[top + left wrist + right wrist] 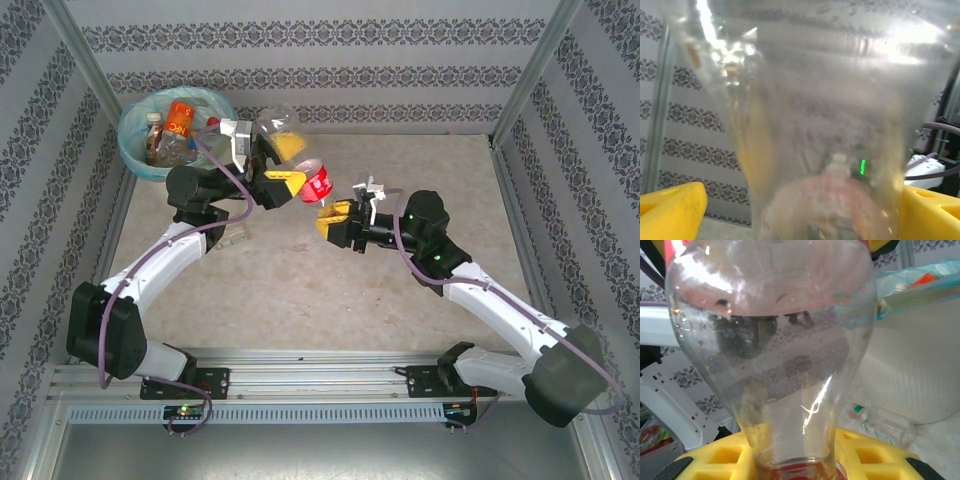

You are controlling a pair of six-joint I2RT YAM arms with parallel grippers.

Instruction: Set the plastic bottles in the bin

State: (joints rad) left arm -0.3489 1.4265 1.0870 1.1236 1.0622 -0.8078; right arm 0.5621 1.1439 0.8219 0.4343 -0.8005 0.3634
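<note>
Patterned wallpaper walls in a beige tabletop (300, 290), with the bin (124, 140) at its far left corner and several bottles (172, 135) inside it. Mid-table, a clear red-labelled bottle (316, 185) hangs off the surface between both arms. The right gripper (335, 212) pinches its neck, and its long axis runs from there up-left toward the bin. The left gripper (298, 167) has its yellow fingers (670, 210) spread either side of the body, with a gap on one side, so it has no grip yet. Being nearer the bin, the left arm looks the one to carry it on.

Overhead; wrist cameras close on bottle (830, 125)
</note>
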